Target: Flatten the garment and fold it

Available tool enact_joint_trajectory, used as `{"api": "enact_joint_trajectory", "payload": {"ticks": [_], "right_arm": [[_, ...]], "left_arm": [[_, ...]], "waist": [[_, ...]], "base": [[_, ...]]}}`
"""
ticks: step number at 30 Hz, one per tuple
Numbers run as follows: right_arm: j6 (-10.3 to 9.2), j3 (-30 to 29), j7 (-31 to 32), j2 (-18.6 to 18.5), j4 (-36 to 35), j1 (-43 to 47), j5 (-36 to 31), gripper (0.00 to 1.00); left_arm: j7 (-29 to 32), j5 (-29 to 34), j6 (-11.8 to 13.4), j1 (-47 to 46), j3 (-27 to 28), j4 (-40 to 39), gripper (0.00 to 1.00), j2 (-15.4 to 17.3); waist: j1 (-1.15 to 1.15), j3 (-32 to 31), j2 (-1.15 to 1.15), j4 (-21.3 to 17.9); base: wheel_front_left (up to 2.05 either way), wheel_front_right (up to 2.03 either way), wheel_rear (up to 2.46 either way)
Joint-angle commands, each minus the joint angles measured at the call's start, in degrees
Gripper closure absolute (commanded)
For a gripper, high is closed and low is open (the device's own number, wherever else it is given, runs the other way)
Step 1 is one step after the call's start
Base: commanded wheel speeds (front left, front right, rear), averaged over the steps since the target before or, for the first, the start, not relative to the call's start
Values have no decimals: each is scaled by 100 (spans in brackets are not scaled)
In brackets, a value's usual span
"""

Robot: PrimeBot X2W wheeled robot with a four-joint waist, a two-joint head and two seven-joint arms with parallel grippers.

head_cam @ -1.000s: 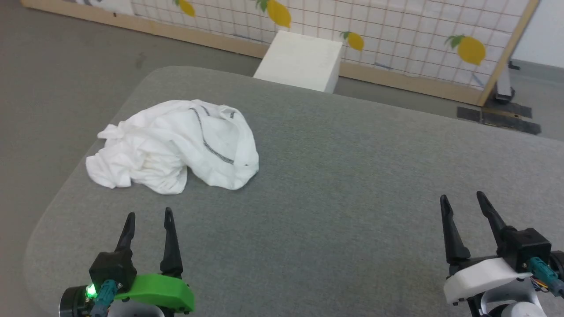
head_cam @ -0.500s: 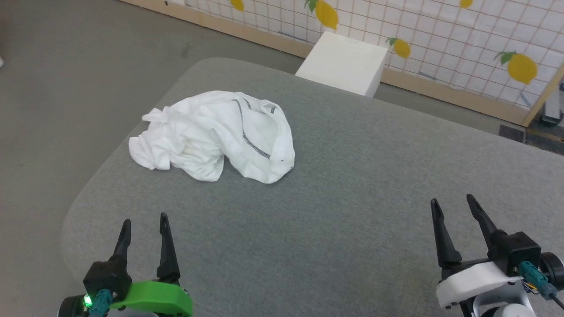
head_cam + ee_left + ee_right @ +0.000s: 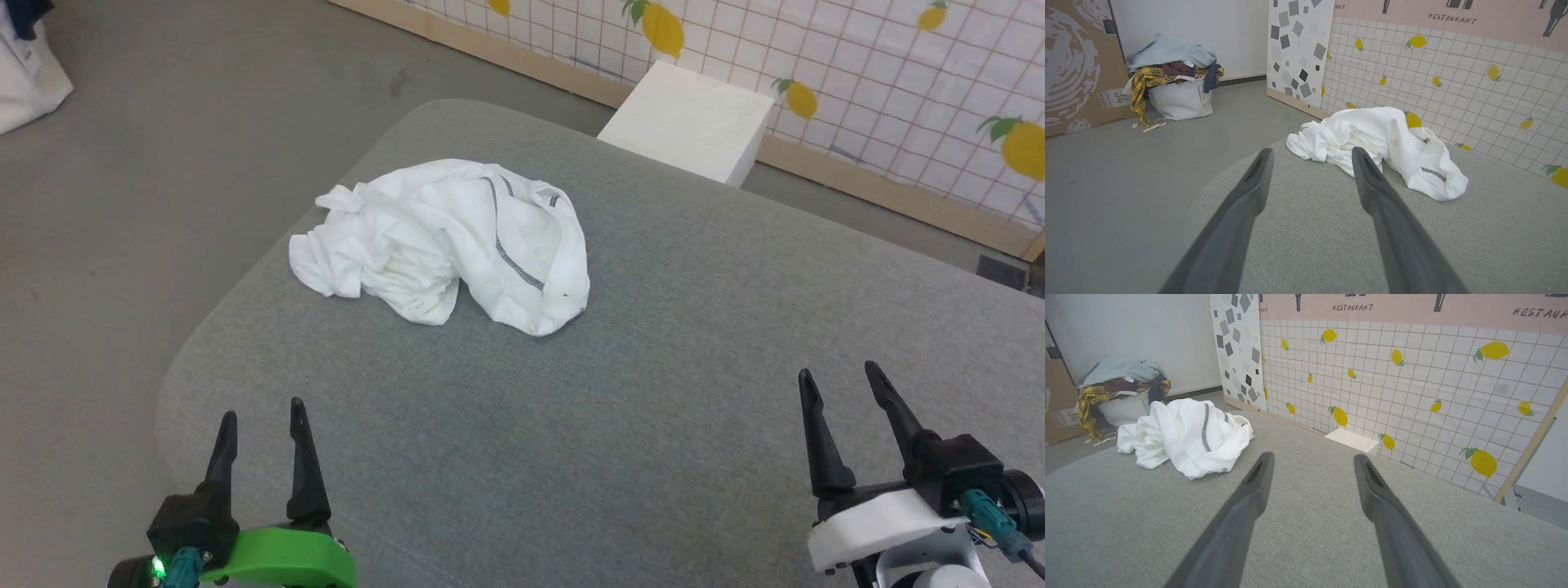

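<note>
The crumpled T-shirt (image 3: 445,245) lies on the table (image 3: 669,343), with the left gripper (image 3: 261,408) and the right gripper (image 3: 839,370) spread wide, empty, well apart from it.

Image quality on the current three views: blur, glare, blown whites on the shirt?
Head view: sharp, even light; the garment keeps its fold detail, with a soft shadow under its near edge. Left wrist view: left gripper's fingers are soft, too close to focus; the garment's top is nearly blown out. Right wrist view: right gripper's fingers equally soft; the lemon-tile wall stays crisp, no glare.
</note>
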Motion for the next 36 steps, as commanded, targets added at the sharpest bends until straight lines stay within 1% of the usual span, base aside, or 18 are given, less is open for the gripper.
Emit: {"api": "enact_joint_trajectory", "payload": {"ticks": [1, 22, 33, 36], "right_arm": [[-9, -20, -74, 6, 29, -65, 10, 0], [-11, -123, -329, 8, 138, -74, 137, 0], [-11, -110, -329, 8, 152, -54, 145, 0], [-11, -103, -329, 8, 150, -51, 148, 0]], "left_arm": [[-66, -95, 58, 92, -6, -31, 0, -26], [-320, -267, 174, 231, 2, -62, 0, -32], [-320, -256, 136, 238, 25, -41, 0, -32], [-320, -290, 42, 146, -18, -203, 0, -32]], "waist": [[0, 15, 0, 83], [0, -17, 0, 712], [0, -70, 0, 698], [0, -60, 0, 684]], "base": [[0, 0, 0], [0, 0, 0], [0, 0, 0], [0, 0, 0]]}}
